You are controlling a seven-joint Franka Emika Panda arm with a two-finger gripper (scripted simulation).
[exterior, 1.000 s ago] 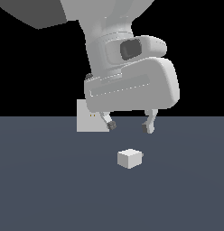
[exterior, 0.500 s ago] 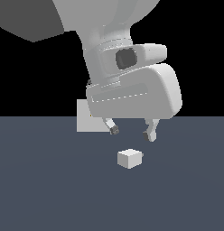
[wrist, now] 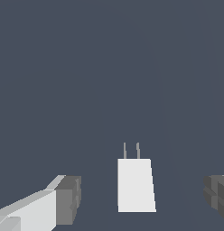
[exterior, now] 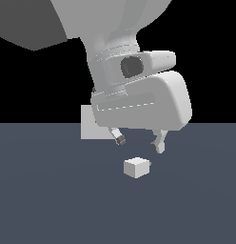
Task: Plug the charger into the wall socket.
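The charger (exterior: 136, 167) is a small off-white cube lying on the dark grey floor, its thin prongs showing in the wrist view on one side of the charger (wrist: 135, 184). My gripper (exterior: 140, 144) hangs open just above it, fingers spread wide with nothing between them. In the wrist view the charger lies between the two dark pads (wrist: 68, 200), nearer one than the other. The wall socket (exterior: 91, 127) is a light-grey upright plate behind the hand toward the exterior view's left, partly covered by the hand.
The dark grey floor (exterior: 53, 200) stretches flat all around the charger. The arm's bulky white body (exterior: 139, 100) fills the upper middle of the exterior view against a black background.
The arm has come lower and closer to the camera, bringing the open fingers down toward the charger. The charger and the socket have not moved.
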